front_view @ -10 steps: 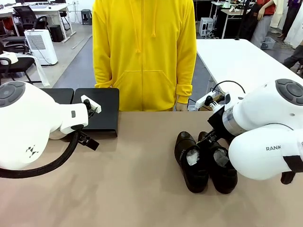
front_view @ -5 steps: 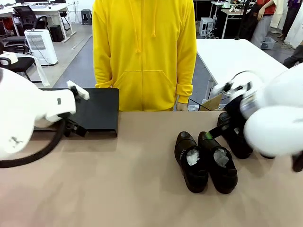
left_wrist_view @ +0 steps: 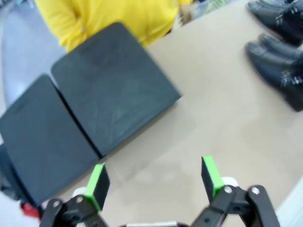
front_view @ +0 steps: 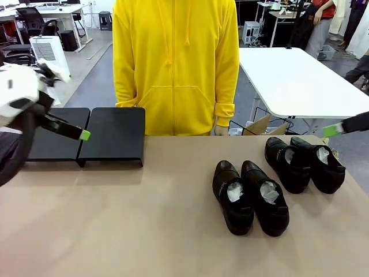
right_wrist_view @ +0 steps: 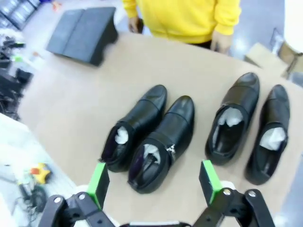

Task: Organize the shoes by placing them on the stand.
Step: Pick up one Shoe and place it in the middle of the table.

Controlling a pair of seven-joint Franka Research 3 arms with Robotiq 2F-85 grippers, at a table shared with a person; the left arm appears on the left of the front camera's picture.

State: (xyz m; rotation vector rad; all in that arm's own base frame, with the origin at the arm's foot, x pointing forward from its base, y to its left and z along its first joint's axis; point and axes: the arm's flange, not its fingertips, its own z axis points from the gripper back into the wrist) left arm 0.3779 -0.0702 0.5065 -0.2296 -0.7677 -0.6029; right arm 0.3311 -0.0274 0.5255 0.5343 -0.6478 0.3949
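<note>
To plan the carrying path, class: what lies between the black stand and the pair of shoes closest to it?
Nothing: the front view shows bare tan table between the stand and that pair of shoes.

Glossy black shoes [front_view: 253,176], white stuffing [front_view: 235,190], matte black stand [front_view: 112,135], tan table [front_view: 144,231].

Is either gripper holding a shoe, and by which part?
Nothing is held. The left gripper and right gripper are open and empty; the four shoes sit on the table.
</note>
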